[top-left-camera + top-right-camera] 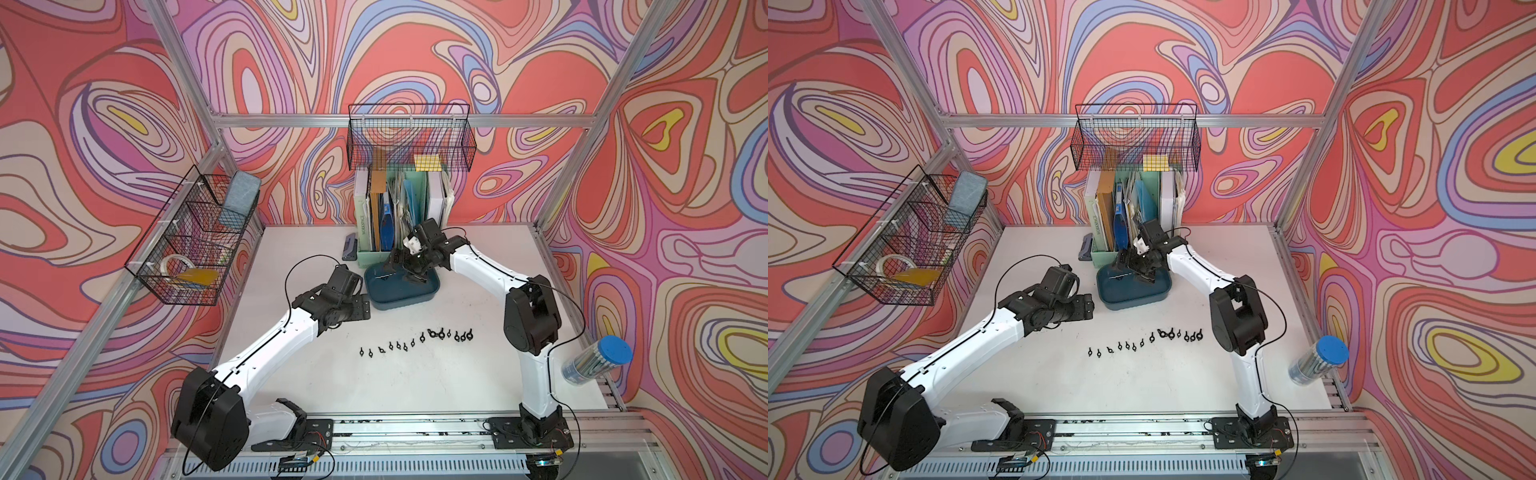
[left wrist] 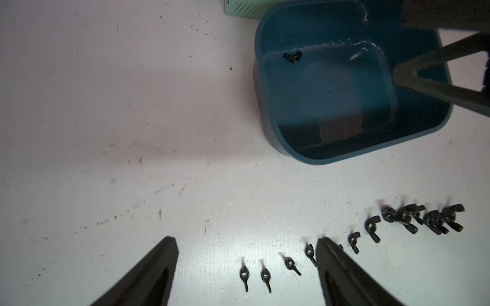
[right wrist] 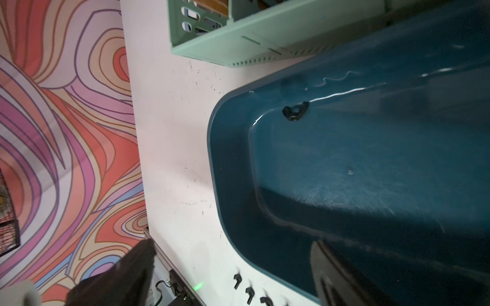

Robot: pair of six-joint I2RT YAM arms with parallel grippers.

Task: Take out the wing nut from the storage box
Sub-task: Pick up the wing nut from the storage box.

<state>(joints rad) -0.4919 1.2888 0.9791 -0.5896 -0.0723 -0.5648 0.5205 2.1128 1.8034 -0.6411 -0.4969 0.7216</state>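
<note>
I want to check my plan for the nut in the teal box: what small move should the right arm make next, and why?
Probably shift the right gripper sideways across the storage box until its open jaws straddle the wing nut. The nut lies alone on the box floor near a rounded corner, well apart from the gripper, and nothing is held.

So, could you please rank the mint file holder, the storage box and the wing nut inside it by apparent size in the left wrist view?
1. storage box
2. mint file holder, only a corner in frame
3. wing nut
</note>
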